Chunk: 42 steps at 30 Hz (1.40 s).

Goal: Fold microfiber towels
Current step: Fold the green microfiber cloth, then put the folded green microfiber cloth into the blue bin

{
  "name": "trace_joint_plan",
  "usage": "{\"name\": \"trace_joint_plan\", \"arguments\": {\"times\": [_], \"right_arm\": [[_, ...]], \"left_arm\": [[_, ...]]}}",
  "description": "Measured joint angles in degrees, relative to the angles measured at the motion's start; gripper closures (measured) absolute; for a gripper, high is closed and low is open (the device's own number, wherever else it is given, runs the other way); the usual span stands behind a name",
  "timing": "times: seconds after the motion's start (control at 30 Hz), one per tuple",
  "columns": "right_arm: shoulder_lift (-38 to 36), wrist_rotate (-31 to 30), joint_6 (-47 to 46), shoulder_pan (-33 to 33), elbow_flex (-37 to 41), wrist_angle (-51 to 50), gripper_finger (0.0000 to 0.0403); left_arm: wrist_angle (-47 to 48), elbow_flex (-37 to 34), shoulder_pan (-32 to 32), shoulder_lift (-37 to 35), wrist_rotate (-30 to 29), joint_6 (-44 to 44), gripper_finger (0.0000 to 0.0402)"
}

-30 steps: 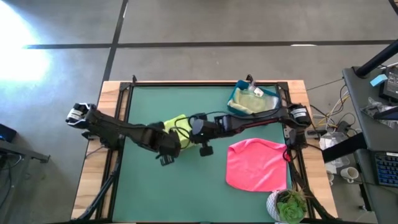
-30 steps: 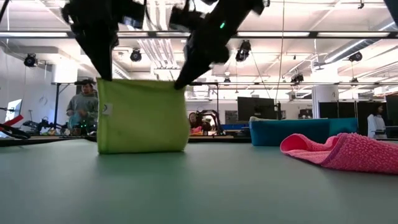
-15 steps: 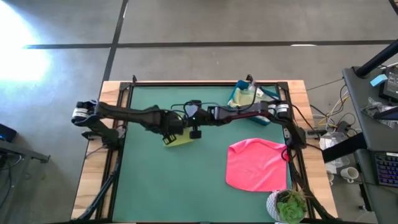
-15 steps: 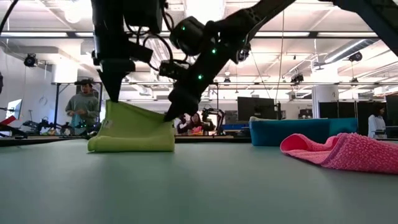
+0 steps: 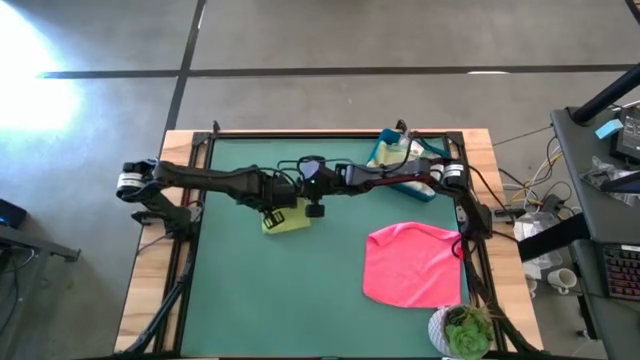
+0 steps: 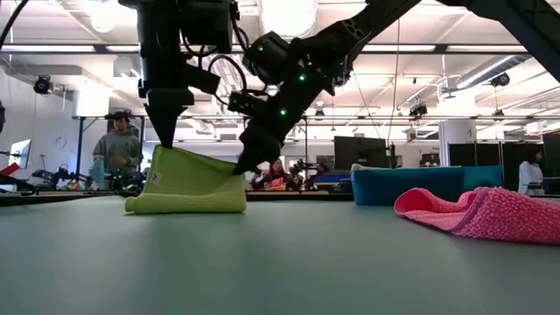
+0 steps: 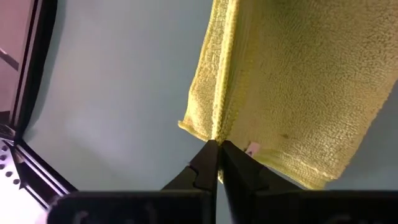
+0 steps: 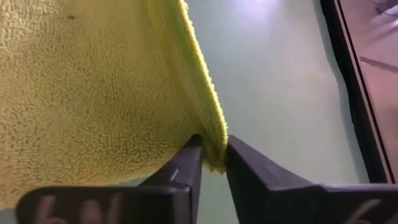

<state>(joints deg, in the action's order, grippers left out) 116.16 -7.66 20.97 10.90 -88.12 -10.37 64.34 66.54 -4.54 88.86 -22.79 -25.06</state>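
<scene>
A folded lime towel (image 6: 188,184) is lowered onto the tabletop (image 5: 330,300), one top corner pinched in each claw: left (image 6: 166,140) clamped, right (image 6: 241,166) loosening. An uneven release could let the fold slump open.

— Where are you running this from?

— You're in a big open lab or workshop hall. Look past your green table (image 6: 280,262) in the low view: exposed ceiling ducts (image 6: 219,74), long strip lights (image 6: 437,48), spot lamps (image 6: 44,85) on rails.

— Anything else?

— Dark monitors (image 6: 357,150) on far benches, a person (image 6: 116,153) standing at one. From above you see polished concrete floor (image 5: 350,35) and a desk with cables (image 5: 555,160) and a keyboard (image 5: 620,275).
</scene>
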Motion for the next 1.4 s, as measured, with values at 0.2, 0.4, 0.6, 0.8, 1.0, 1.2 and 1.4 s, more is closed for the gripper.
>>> {"name": "trace_joint_plan", "arguments": {"times": [0.2, 0.4, 0.6, 0.8, 1.0, 1.2, 1.4], "right_arm": [[0.0, -0.1, -4.6, 1.0, -0.8, 2.2, 0.0295], [-0.2, 0.0, -6.1, 2.5, -3.5, -6.0, 0.0267], [-1.7, 0.0, -7.5, 2.9, -6.6, -15.5, 0.0259], [-6.3, 1.6, -7.5, 2.9, -5.8, -24.9, 0.0271], [-13.3, 8.3, -8.4, 2.8, 0.0, -30.2, 0.0280], [-20.8, 9.9, -13.9, 2.6, 8.8, -29.2, 0.0276], [-27.3, 12.8, -20.0, 1.7, 18.0, -22.5, 0.0274]], "left_arm": [[1.4, -0.1, -0.9, 0.0, -0.3, 0.0, 0.0400], [3.9, -0.2, -3.1, 0.0, -0.6, 0.0, 0.0363], [3.7, -0.2, -4.0, 0.0, -2.9, 0.0, 0.0280], [3.6, 0.0, -4.0, -0.3, 4.3, 0.1, 0.0233], [2.5, -0.4, 2.8, -0.8, 7.5, -0.1, 0.0231], [-6.2, -1.2, 10.6, -0.9, 7.5, -7.6, 0.0231], [-17.4, -6.0, 14.3, -1.8, 7.3, -15.5, 0.0231]]}}
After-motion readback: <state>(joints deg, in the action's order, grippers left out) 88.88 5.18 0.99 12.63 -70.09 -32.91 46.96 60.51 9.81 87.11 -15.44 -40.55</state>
